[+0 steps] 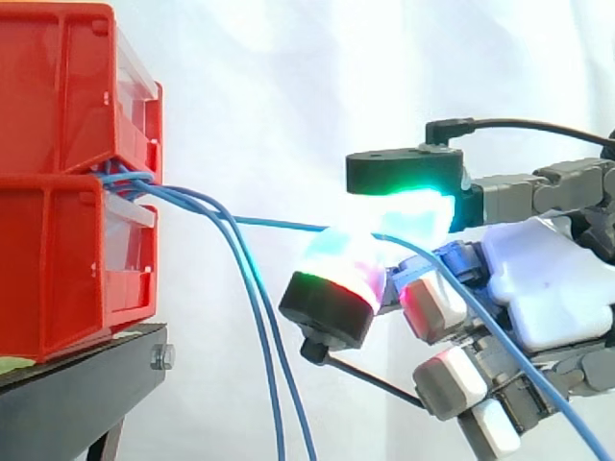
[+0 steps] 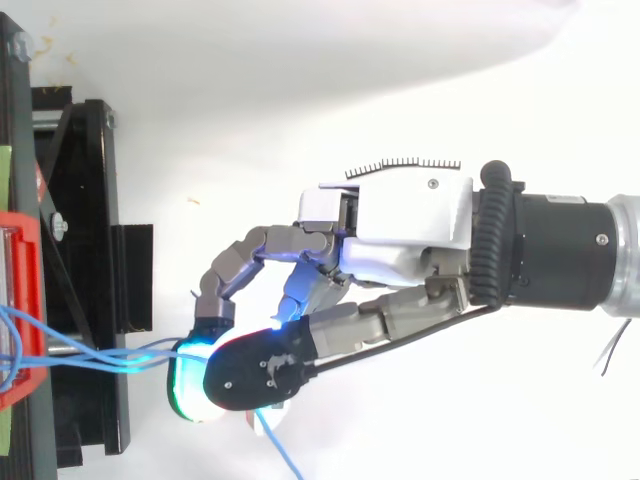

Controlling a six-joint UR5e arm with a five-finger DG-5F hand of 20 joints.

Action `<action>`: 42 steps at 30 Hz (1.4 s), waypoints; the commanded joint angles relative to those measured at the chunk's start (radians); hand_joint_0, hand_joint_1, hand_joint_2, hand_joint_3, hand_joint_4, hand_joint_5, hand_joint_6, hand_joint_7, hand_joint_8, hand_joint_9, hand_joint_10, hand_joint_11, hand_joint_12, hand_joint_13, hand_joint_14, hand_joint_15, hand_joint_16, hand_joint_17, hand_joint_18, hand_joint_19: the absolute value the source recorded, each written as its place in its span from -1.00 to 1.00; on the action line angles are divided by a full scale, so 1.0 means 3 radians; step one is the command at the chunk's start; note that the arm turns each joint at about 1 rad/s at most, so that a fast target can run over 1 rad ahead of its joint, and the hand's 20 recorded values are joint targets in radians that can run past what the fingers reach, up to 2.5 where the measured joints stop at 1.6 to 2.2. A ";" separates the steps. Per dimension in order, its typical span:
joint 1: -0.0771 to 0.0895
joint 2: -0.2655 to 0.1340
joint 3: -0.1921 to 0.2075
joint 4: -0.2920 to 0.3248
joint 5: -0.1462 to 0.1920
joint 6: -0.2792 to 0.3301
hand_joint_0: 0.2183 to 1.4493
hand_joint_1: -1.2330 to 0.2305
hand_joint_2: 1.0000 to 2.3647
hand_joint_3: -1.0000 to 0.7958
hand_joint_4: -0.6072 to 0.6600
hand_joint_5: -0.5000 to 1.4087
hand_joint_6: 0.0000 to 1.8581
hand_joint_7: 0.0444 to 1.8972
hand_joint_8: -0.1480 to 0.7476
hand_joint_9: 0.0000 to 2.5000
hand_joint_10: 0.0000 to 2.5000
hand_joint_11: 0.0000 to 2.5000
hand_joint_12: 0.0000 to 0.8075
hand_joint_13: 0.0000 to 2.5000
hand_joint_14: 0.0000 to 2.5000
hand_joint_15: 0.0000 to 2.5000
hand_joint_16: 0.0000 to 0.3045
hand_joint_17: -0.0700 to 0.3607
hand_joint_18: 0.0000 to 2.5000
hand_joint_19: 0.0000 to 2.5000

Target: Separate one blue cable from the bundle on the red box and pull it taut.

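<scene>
Two red bins [image 1: 58, 259] are stacked at the left on a black stand [image 1: 77, 394]. A bundle of blue cables [image 1: 130, 181] comes out between them. One blue cable [image 1: 279, 225] runs nearly straight rightward from the bundle to my hand [image 1: 548, 288]. There it is pinched between a green-glowing pad [image 1: 418, 211] above and a red-glowing pad [image 1: 336, 279] below. Its loose end trails down to the lower right past the palm. The other blue cables [image 1: 255, 307] hang down. From above, the held cable [image 2: 140, 352] meets the curled fingers of my hand [image 2: 400, 240].
The red bin's edge [image 2: 20, 300] and the black stand [image 2: 90, 250] lie along the left of the top view. A white curtain [image 1: 288, 86] hangs behind the work. Open space lies between the bins and my hand.
</scene>
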State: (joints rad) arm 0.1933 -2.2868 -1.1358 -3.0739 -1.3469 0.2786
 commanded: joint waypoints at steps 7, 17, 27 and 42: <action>0.0000 0.0009 0.0033 -0.0006 -0.0020 0.0069 -0.48 -0.27 -1.00 -0.02 -0.02 -0.58 -0.01 -0.12 -0.18 -0.08 -0.99 -0.60 0.00 -0.22 -0.98 -0.49 -0.65 -0.12 -0.25 -0.57; -0.0015 0.0009 0.0069 -0.0006 -0.0005 0.0069 -0.48 -0.23 -0.99 -0.11 -0.02 -0.58 -0.01 -0.13 -0.20 -0.09 -0.99 -0.59 -0.05 -0.23 -0.98 -0.48 -0.67 -0.16 -0.28 -0.56; -0.0015 0.0004 0.0069 -0.0011 -0.0015 0.0069 -0.52 -0.15 -0.99 -0.26 -0.01 -0.61 -0.02 -0.09 -0.26 -0.12 -0.99 -0.55 -0.15 -0.27 -0.98 -0.46 -0.73 -0.24 -0.35 -0.50; -0.0015 0.0004 0.0069 -0.0011 -0.0010 0.0053 -0.44 -0.27 -0.98 -0.10 0.08 -0.64 0.01 -0.13 -0.22 -0.13 -0.98 -0.48 -0.12 -0.27 -0.98 -0.46 -0.73 -0.24 -0.34 -0.51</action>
State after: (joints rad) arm 0.1887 -2.2855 -1.1154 -3.0772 -1.3505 0.2955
